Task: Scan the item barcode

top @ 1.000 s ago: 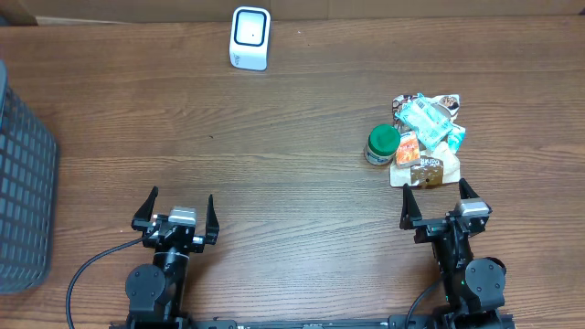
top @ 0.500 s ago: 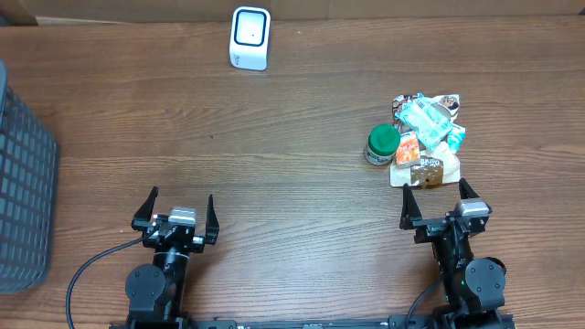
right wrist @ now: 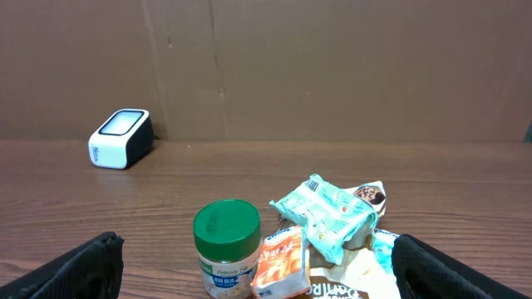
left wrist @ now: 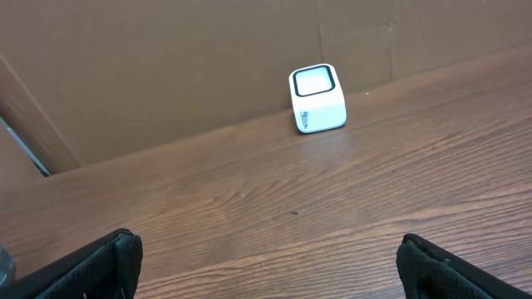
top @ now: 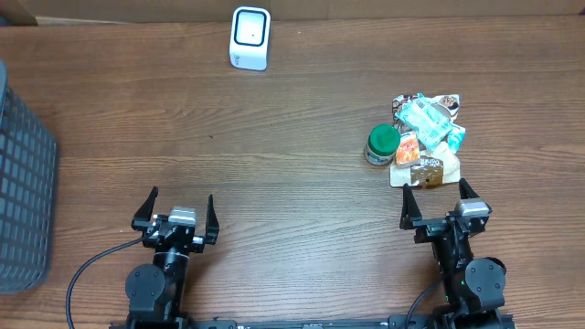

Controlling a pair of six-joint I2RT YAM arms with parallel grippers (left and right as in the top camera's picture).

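A white barcode scanner (top: 249, 37) stands at the table's far edge, also seen in the left wrist view (left wrist: 317, 98) and the right wrist view (right wrist: 120, 138). A pile of items lies at the right: a green-lidded jar (top: 382, 144) (right wrist: 226, 247), an orange packet (top: 407, 149) (right wrist: 281, 264), a teal packet (top: 428, 119) (right wrist: 326, 214) and a brown pouch (top: 427, 169). My right gripper (top: 440, 201) (right wrist: 258, 270) stands open just in front of the pile, nothing held. Far to the left of the pile, my left gripper (top: 179, 206) (left wrist: 266, 266) is open over bare wood.
A dark mesh basket (top: 20, 183) stands at the table's left edge. A cardboard wall (right wrist: 332, 66) backs the table behind the scanner. A cable (top: 91, 270) runs from the left gripper.
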